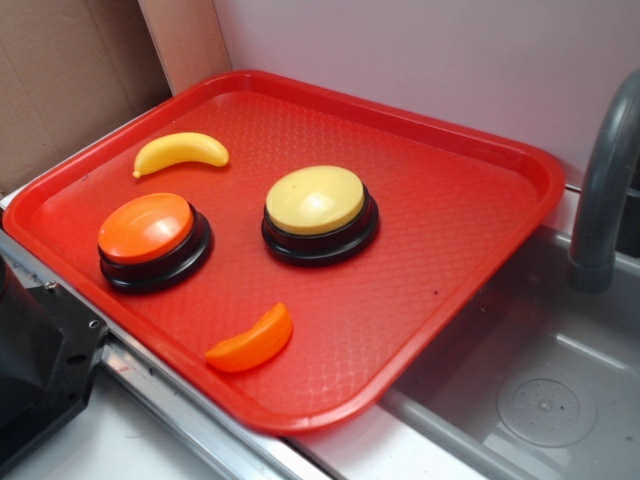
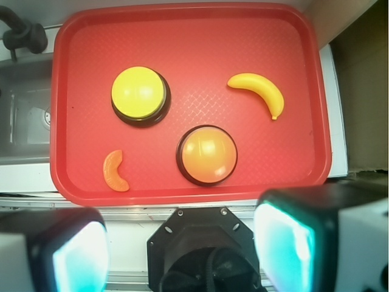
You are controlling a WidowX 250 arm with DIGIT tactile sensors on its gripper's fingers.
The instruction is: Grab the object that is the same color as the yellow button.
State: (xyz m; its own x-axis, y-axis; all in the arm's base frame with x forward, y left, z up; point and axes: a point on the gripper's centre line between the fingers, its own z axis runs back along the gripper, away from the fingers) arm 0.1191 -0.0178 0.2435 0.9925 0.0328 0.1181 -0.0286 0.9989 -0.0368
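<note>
On the tray [image 1: 480, 150] — banana [image 1: 182, 152], two buttons [image 1: 315, 213] [image 1: 153, 240], a slice [image 1: 252, 340] — all apart.

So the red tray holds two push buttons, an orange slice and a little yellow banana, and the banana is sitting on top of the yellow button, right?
Not quite. The banana lies flat on the red tray, apart from the yellow button and nearer the orange button. The exterior view shows bare tray between them. The orange slice and both buttons are as you say.
</note>
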